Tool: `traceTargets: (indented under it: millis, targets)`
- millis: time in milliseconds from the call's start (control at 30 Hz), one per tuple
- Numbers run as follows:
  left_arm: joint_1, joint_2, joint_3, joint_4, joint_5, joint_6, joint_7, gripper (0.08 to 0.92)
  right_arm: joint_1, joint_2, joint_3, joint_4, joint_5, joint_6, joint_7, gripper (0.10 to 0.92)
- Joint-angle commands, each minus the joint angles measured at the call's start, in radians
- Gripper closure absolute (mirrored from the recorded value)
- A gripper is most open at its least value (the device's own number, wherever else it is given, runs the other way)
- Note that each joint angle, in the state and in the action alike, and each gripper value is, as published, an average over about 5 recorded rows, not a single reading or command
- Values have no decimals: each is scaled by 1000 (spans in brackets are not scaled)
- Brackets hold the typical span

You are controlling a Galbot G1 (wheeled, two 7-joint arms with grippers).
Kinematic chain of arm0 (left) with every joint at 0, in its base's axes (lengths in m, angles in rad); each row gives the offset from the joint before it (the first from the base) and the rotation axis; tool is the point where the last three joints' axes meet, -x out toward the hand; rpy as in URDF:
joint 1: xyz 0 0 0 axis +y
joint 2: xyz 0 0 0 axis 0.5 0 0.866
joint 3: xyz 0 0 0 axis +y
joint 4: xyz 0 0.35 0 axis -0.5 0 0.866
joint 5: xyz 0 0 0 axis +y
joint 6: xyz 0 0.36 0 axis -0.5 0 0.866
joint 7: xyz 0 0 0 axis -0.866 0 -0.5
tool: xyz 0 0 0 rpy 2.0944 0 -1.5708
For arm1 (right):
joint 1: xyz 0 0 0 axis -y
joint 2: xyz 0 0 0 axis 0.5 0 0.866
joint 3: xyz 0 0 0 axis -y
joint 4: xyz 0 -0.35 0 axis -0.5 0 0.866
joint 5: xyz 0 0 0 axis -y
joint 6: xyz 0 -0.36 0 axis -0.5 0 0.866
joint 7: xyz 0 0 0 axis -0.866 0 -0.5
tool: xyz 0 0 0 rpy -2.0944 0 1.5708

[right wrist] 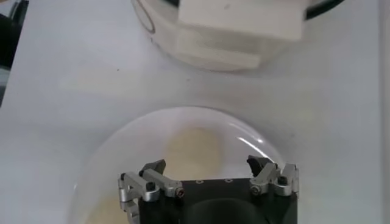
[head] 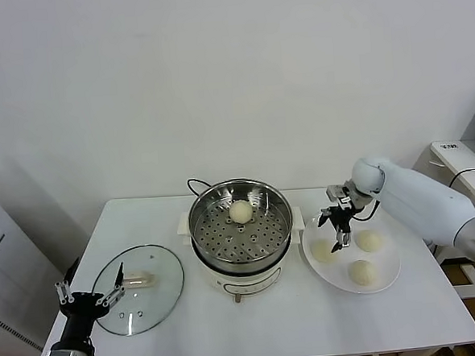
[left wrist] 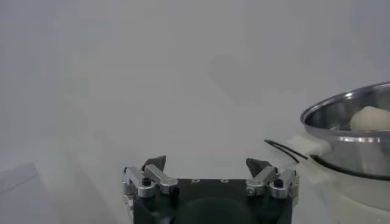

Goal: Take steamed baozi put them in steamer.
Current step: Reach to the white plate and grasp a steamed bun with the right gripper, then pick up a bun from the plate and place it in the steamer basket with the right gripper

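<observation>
Over the plate (head: 389, 282), right gripper (head: 339, 238) hangs spread above a bun (head: 323, 251) to grab it; left gripper (head: 89, 299) waits, spread, beside the lid (head: 152, 300)

— What kind of place is this?

— A test room, like a lab. The wall (head: 215, 74) is bare and white. A plain white table (head: 294, 320) stands there.

— Why not a kitchen?

— Only a steamer (head: 240, 226), a glass lid (head: 139, 289) and a plate (head: 389, 282) sit on the table, with a desk (head: 462, 160) beside it.
</observation>
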State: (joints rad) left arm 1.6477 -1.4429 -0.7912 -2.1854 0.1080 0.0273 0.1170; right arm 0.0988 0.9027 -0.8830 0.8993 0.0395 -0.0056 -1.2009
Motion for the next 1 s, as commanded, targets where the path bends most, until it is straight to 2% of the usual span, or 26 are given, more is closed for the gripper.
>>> traceTargets:
  millis: [33, 300, 667, 833, 1000]
  targets:
    - [1, 1, -1, 1, 0, -1, 0, 177, -58, -6, 25, 3, -33, -6, 9, 204]
    - [2, 8, -2, 5, 0, 0, 0, 177, -73, 17, 46, -30, -75, 9, 33, 273]
    - [1, 15, -1, 3, 0, 1, 0, 177, -48, 26, 55, -42, -56, 16, 41, 545]
    - [2, 14, -3, -3, -1, 2, 0, 177, 55, -3, -33, -5, 42, 13, 29, 670]
    - [-2, 14, -4, -7, -2, 3, -1, 177, 312, -30, -225, 28, 253, 7, 3, 693]
